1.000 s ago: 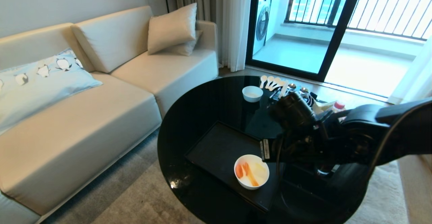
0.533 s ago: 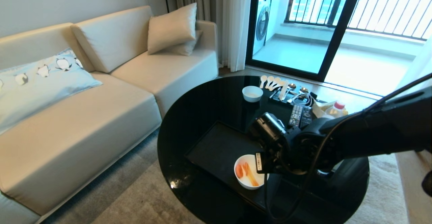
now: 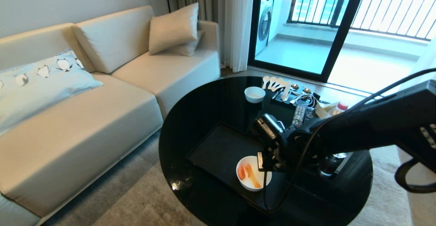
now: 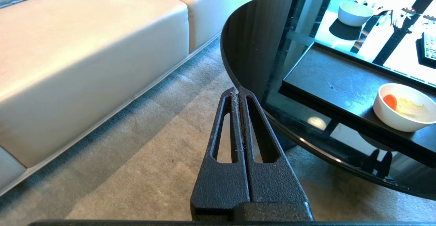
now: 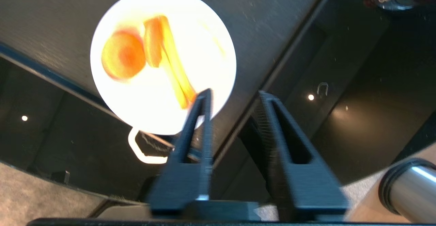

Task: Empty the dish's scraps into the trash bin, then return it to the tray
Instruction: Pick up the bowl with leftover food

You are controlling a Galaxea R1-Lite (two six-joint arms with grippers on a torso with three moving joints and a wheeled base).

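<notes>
The dish (image 3: 253, 173), a white bowl, stands on the near corner of the black tray (image 3: 221, 147). In it lie the scraps (image 3: 247, 173), orange carrot pieces and pale bits. My right gripper (image 5: 234, 95) hangs open just above the dish's (image 5: 153, 107) right rim, one finger over the rim and the other over the tray (image 5: 272, 21), gripping nothing. In the head view the wrist hides its fingers. The trash bin (image 5: 408, 192), a brushed-metal cylinder, shows on the carpet beside the table. My left gripper (image 4: 237, 90) is shut and parked over the carpet, left of the table.
On the far side of the round black table (image 3: 190, 117) are a smaller white bowl (image 3: 254, 94), spoons (image 3: 274, 83), a remote (image 3: 299, 112) and a bottle (image 3: 340, 107). A beige sofa (image 3: 102, 117) stands to the left.
My right arm has swung down and to the left, bringing its wrist from above the tray's right side to the dish's right edge. The dish has not moved.
</notes>
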